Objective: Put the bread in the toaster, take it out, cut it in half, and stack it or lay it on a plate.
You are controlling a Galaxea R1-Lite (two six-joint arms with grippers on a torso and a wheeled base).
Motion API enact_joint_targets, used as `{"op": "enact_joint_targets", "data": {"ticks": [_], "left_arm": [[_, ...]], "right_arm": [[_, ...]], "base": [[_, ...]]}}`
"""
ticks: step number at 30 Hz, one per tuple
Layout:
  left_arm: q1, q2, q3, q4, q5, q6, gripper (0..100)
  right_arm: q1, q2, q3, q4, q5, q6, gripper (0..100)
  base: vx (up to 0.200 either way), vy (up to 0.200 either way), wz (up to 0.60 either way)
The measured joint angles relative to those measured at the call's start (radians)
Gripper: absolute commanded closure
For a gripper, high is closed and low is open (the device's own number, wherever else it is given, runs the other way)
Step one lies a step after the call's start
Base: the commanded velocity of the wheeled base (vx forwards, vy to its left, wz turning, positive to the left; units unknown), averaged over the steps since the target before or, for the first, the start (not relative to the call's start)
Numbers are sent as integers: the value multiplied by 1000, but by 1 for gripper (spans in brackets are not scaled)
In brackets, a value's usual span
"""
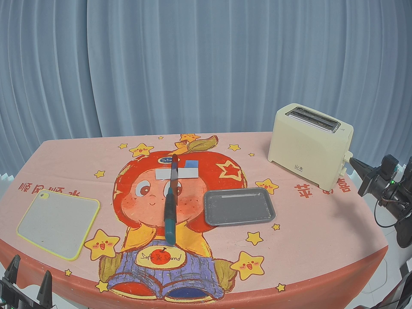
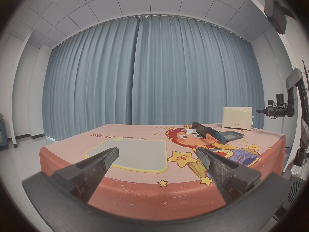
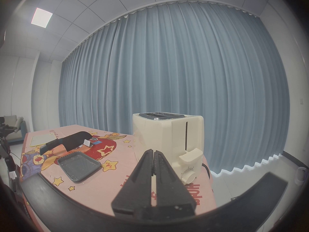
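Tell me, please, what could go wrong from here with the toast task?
1. The shut right gripper points at the toaster lever; the toaster stands near the table edge, so a hard push might slide it off.
2. The knife lies propped between the cutting board and the tray; an arm crossing low could knock it.

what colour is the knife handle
The knife handle is teal; the head view shows it best.
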Motion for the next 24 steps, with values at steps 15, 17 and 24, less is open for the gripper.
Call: {"op": "enact_joint_targets", "data": {"ticks": [15, 17, 24], "left_arm": [[0, 0, 0, 0, 0, 0, 0], [0, 0, 0, 0, 0, 0, 0], [0, 0, 0, 0, 0, 0, 0]], "right_arm": [[4, 0, 7, 0, 0, -1, 100], [4, 0, 7, 0, 0, -1, 100], [11, 1, 8, 0, 0, -2, 100]], "base": [[0, 0, 0], [0, 0, 0], [0, 0, 0]]}}
